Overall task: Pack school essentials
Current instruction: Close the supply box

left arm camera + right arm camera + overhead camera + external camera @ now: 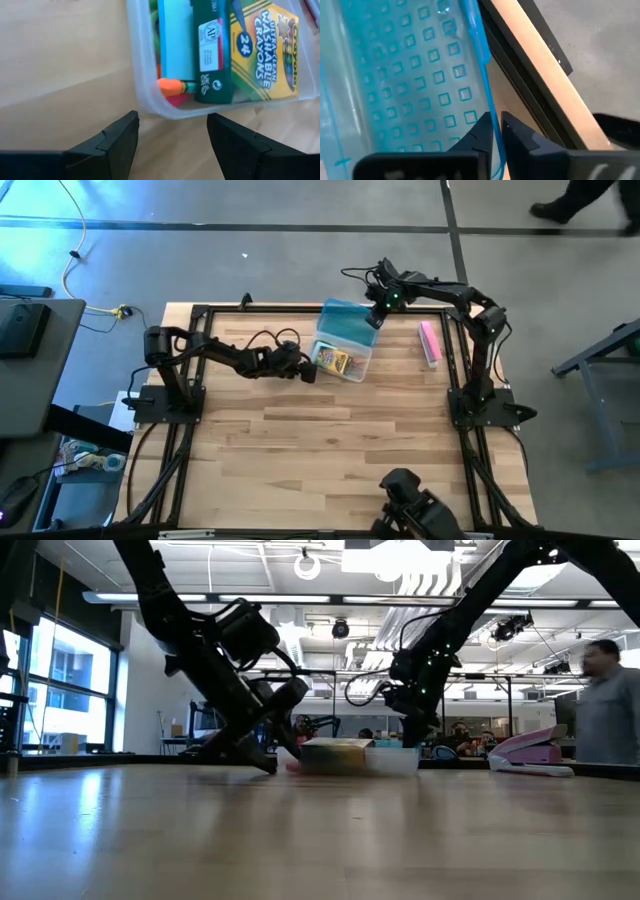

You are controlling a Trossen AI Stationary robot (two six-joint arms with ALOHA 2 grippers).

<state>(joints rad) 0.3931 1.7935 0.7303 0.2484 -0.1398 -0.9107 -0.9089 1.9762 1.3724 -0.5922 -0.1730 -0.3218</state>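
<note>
1. Left fingers [170, 137] stand wide apart and empty, low over the worktop [330, 450], just short of the box [150, 102] wall.
2. Straight ahead of them sits the clear box, already filled — the crayon pack [262, 45] lies flat, with the note pad [175, 37] beside it and an orange pencil [171, 86] tip at the near wall.
3. Both pack and pad run lengthwise away from the left fingers.
4. Right fingers [495, 135] are pinched narrow on the edge of the blue lid [410, 75], held tilted at the box's far side.
5. Closing is likely next: the lid lies beyond the box from the left arm, so the right arm is the nearer one — the left could steady the box.
6. Off by the right arm lies the pink bar [430, 342], apart from the box.
</note>
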